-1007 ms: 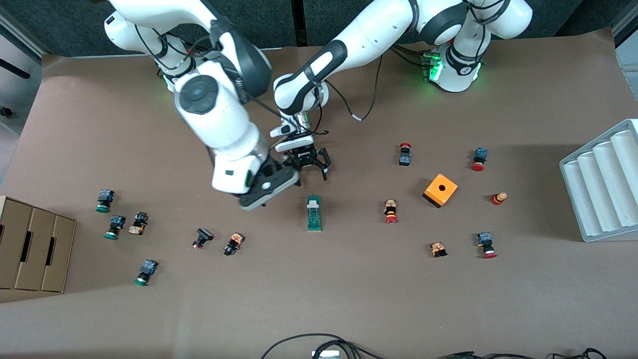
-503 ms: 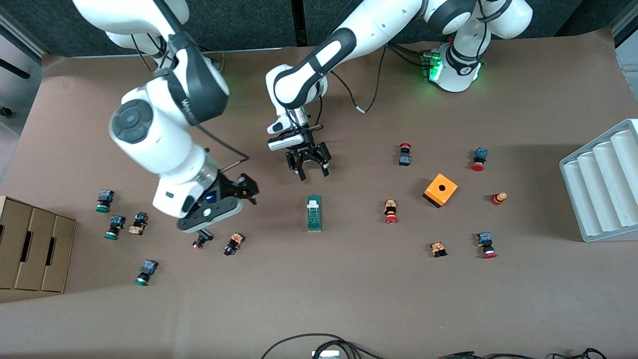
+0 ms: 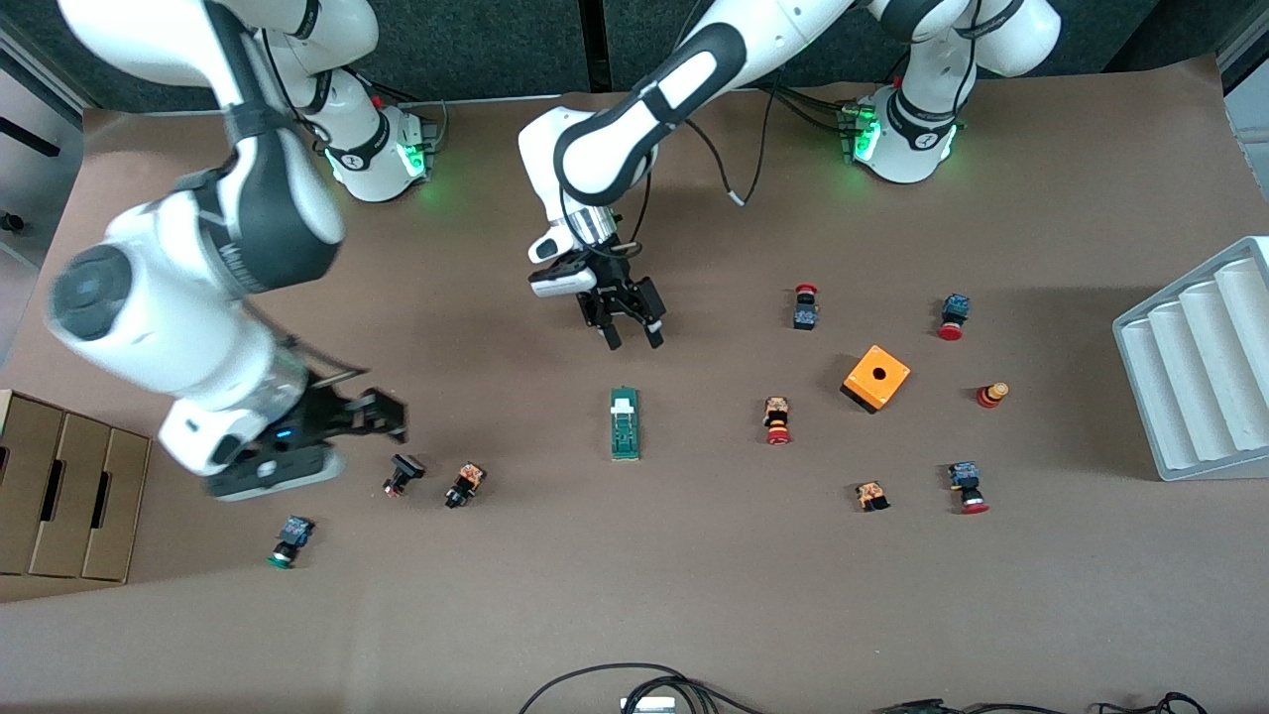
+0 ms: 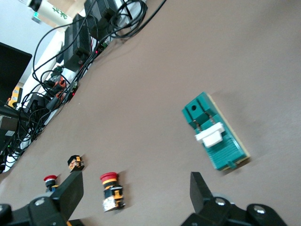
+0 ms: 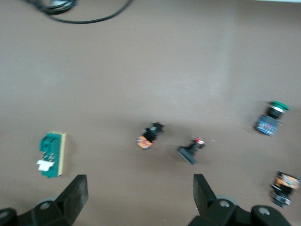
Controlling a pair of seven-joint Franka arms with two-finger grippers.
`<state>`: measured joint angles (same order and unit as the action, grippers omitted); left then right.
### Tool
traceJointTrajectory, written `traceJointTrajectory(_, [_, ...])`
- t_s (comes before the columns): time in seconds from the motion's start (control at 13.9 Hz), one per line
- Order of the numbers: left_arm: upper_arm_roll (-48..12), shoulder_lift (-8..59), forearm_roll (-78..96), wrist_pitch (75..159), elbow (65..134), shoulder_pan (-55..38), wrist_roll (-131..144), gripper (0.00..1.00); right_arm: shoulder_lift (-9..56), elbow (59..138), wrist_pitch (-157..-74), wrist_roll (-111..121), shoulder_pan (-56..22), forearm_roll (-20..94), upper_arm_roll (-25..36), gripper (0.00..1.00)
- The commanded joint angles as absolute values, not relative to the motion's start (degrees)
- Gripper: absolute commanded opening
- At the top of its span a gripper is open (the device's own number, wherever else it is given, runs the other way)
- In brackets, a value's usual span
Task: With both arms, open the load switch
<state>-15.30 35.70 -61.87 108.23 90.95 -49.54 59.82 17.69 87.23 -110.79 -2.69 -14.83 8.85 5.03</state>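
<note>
The load switch (image 3: 625, 423) is a narrow dark green block lying flat mid-table, its white lever (image 3: 623, 405) at the end farther from the camera. My left gripper (image 3: 633, 340) hangs open over bare table just off that lever end. In the left wrist view the load switch (image 4: 216, 136) lies ahead of the open left gripper (image 4: 136, 178). My right gripper (image 3: 392, 416) is open and empty over the table toward the right arm's end, above a black push button (image 3: 402, 474). The right wrist view shows the load switch (image 5: 51, 154) well off from the open right gripper (image 5: 139, 181).
Several small push buttons lie scattered at both ends of the table, one red-capped (image 3: 777, 420) beside the switch. An orange box with a hole (image 3: 876, 377), a grey ridged tray (image 3: 1200, 367), cardboard boxes (image 3: 59, 496) and cables (image 3: 634, 684) lie round the edges.
My right arm has swung away from the load switch toward its own end of the table. The left gripper has shifted slightly and turned. The switch has not moved.
</note>
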Motion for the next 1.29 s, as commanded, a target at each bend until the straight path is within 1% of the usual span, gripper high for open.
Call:
traceJointTrajectory(0.0, [-15.6, 31.8, -56.4, 109.0, 91.8, -46.1, 50.9, 1.0, 15.6, 88.3, -107.1, -3.2, -10.6, 8.8, 4.7, 1.0])
traceJointTrajectory(0.22, [-15.6, 28.3, -48.1, 112.8, 91.7, -41.4, 41.4, 1.0, 14.3, 89.1, -105.5, -3.2, -6.6, 7.8, 4.7, 1.0])
traceJointTrajectory(0.43, [-15.6, 25.1, -36.6, 116.1, 91.6, -35.5, 29.6, 1.0, 13.5, 89.1, -103.7, -3.3, -4.7, 7.8, 4.7, 1.0])
traceJointTrajectory(0.65, [-15.6, 23.1, -25.1, 116.5, 91.4, -30.3, 23.1, 1.0, 12.0, 89.1, -102.7, -3.3, -4.1, 7.8, 4.7, 1.0])
traceJointTrajectory(0.94, [-15.6, 20.5, -11.3, 115.5, 90.8, -22.9, 14.2, 1.0, 10.8, 88.0, -99.7, -3.1, -3.3, 7.7, 4.8, 1.0])
traceJointTrajectory(1.01, [-15.6, 19.3, -7.9, 114.8, 90.8, -20.9, 12.1, 1.0, 10.2, 88.0, -99.6, -2.7, -3.3, 6.9, 5.7, 1.0])
traceJointTrajectory(1.22, [-15.6, 15.6, -2.3, 108.0, 90.8, -14.4, 6.9, 1.0, 8.8, 87.5, -97.7, -1.8, -3.5, 1.4, 6.6, 1.0])
